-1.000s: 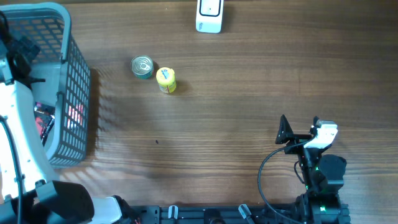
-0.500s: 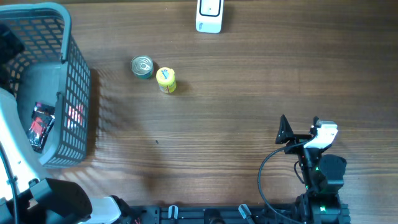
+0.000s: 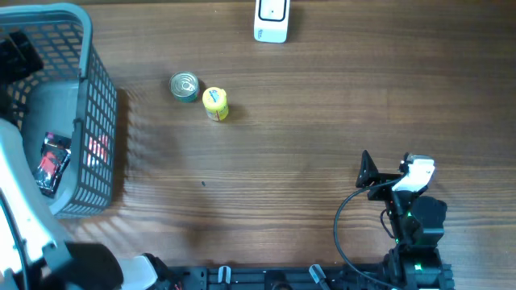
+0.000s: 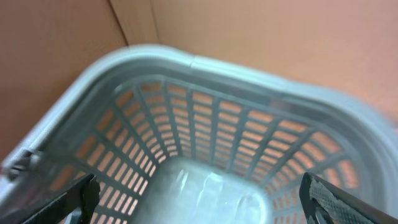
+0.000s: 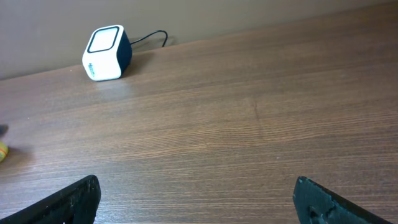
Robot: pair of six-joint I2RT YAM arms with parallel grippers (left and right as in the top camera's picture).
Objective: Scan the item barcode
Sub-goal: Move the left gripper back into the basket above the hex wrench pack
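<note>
- Basket (image 4: 205, 65): grey, lattice walls, seen from above; the view is blurred.
- Basket floor: a pale, shiny patch, too blurred to identify.
- Left gripper (image 4: 199, 199): black fingers (image 4: 329, 199) in the lower corners, spread wide, nothing between them.
- Brown surface shows through the wall slots.

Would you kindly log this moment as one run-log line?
left jaws: open above basket | right jaws: open, empty | can, yellow bottle: ungripped | scanner: far edge
</note>
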